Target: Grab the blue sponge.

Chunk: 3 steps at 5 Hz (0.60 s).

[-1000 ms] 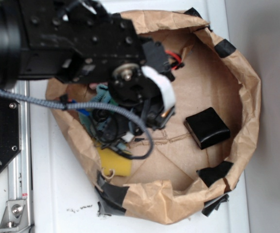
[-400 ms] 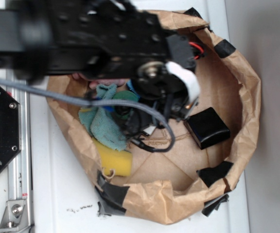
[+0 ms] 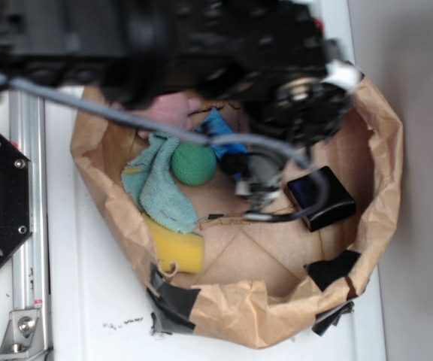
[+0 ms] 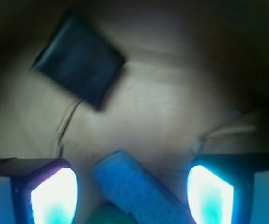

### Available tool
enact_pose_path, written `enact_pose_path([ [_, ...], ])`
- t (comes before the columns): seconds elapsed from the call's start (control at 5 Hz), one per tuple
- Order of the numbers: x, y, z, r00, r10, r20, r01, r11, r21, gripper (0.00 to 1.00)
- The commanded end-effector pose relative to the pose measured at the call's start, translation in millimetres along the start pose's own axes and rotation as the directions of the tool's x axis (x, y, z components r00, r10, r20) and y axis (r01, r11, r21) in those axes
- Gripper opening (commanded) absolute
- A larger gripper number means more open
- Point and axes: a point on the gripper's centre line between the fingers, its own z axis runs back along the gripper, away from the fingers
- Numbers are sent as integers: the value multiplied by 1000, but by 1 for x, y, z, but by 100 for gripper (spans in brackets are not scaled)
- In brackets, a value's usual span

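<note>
On the white bench (image 3: 89, 301), a paper bag (image 3: 382, 150) holds the sponge (image 3: 224, 139) at its 11 o'clock. The claw (image 4: 132, 186) hangs spread astride it. Soft, light foam; pinch its long sides.

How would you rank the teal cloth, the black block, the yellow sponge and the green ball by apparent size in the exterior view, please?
Largest to smallest:
1. teal cloth
2. black block
3. yellow sponge and green ball, which look about alike; the cloth partly hides the sponge, so I would not rank them.
</note>
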Motion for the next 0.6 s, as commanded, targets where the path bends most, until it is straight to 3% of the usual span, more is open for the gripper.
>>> enact_pose_path([
  [0.0,5,22,-14,870,493,0,-492,869,45,100],
  [0.2,-14,24,-26,721,693,6,-692,720,44,100],
  [0.4,-25,18,-48,526,851,2,-850,526,17,100],
])
